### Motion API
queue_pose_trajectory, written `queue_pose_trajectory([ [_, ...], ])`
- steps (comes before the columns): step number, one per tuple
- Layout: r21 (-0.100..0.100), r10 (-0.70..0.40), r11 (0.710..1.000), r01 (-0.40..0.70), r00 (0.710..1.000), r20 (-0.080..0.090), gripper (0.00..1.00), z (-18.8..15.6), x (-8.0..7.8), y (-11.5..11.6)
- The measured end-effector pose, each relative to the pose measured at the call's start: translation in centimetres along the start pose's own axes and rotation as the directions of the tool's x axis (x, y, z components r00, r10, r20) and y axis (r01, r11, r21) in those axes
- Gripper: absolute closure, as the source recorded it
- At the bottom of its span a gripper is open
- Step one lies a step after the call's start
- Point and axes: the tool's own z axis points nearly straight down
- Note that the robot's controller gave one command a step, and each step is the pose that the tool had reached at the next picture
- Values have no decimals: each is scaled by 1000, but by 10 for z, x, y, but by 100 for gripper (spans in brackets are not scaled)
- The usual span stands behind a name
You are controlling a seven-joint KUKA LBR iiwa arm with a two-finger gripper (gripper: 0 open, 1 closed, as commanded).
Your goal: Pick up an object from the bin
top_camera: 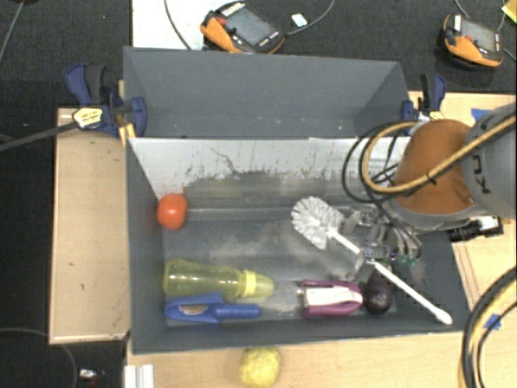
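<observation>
White toilet brush [317, 221] lies aslant in the right half of the bin [258, 95], head toward the middle and handle running to the near right corner. The fingers [373, 253] hang over the handle's middle; whether they are wide, narrow or gripping, I cannot tell. A dark plum-like ball [378, 296] sits just beside the handle. Nothing looks lifted yet, so grasp and lift remain.

Legible text and signs: none can be read.
Dark letter strokes on the grey arm link [482, 170] are cut off and illegible; things in the bin [242, 103] carry no readable label.
</observation>
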Motion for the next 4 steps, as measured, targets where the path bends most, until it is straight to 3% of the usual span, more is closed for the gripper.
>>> queue_pose_trajectory([
  [1, -8, 331, 944, -331, 943, 26, 0, 30, 5, -14],
  [2, -2, 71, 997, -71, 997, 3, 100, 29, -26, 28],
  [4, -2, 69, 998, -69, 998, 4, 100, 20, -26, 28],
])
